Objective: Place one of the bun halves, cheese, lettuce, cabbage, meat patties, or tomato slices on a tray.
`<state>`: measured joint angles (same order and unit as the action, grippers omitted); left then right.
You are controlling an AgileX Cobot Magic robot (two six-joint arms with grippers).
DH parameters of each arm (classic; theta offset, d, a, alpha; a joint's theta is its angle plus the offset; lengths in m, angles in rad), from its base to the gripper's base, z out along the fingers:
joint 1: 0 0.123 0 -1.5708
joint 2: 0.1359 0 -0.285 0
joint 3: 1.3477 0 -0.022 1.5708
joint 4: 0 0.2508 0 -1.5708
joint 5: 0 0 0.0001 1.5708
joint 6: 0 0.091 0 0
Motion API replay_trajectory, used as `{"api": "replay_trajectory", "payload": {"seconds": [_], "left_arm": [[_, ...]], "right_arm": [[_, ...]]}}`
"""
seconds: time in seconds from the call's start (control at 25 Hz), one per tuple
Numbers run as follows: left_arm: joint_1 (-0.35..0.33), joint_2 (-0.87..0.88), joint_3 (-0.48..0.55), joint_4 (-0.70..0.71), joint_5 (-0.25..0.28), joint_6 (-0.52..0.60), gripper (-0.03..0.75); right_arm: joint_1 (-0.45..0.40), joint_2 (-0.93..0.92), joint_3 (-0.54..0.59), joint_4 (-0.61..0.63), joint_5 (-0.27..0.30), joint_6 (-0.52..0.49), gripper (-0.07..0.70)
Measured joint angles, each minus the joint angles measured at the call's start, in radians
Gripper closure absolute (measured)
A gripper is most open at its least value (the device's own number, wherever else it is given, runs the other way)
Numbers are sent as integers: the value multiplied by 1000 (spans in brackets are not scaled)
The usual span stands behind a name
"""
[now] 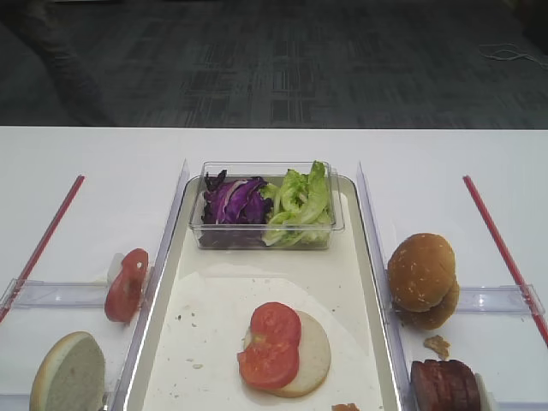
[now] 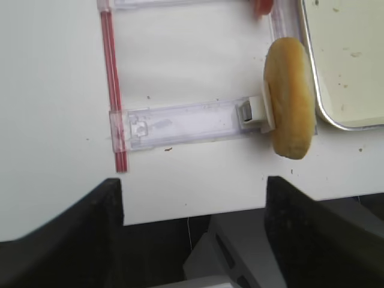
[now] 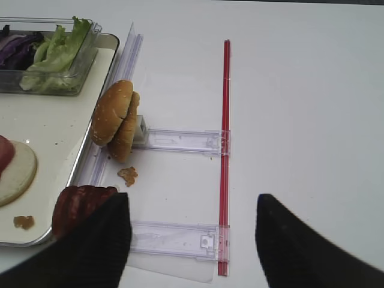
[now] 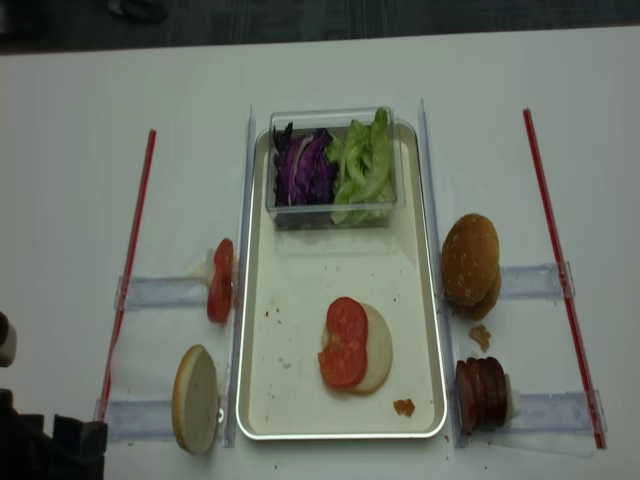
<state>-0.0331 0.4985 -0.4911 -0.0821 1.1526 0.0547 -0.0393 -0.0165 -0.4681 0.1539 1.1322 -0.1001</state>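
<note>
**Now: both grippers spread apart, one bun half with tomato on the tray**

Centrally the tray (image 4: 258, 400) serves as landmark. On its near half lies a bun half (image 4: 372, 350), cut face up, with two tomato slices (image 4: 344, 342) overlapping on it. At its far end a clear box (image 4: 276, 210) holds cabbage (image 4: 302, 170) and lettuce (image 4: 362, 165). Left of the tray stand more tomato slices (image 4: 220, 281) and another bun half (image 4: 196, 398); right of it, seeded bun halves (image 4: 470, 260) and meat patties (image 4: 483, 392). The left gripper (image 2: 193, 234) and right gripper (image 3: 189, 240) hang with jaws wide, holding nothing.
</note>
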Motion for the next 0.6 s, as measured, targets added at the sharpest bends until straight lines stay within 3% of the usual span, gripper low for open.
{"api": "replay_trajectory", "payload": {"seconds": [0.6], "left_arm": [[0, -248, 2, 0, 10, -2, 247]], "right_arm": [[0, 0, 0, 0, 0, 0, 164]]}}
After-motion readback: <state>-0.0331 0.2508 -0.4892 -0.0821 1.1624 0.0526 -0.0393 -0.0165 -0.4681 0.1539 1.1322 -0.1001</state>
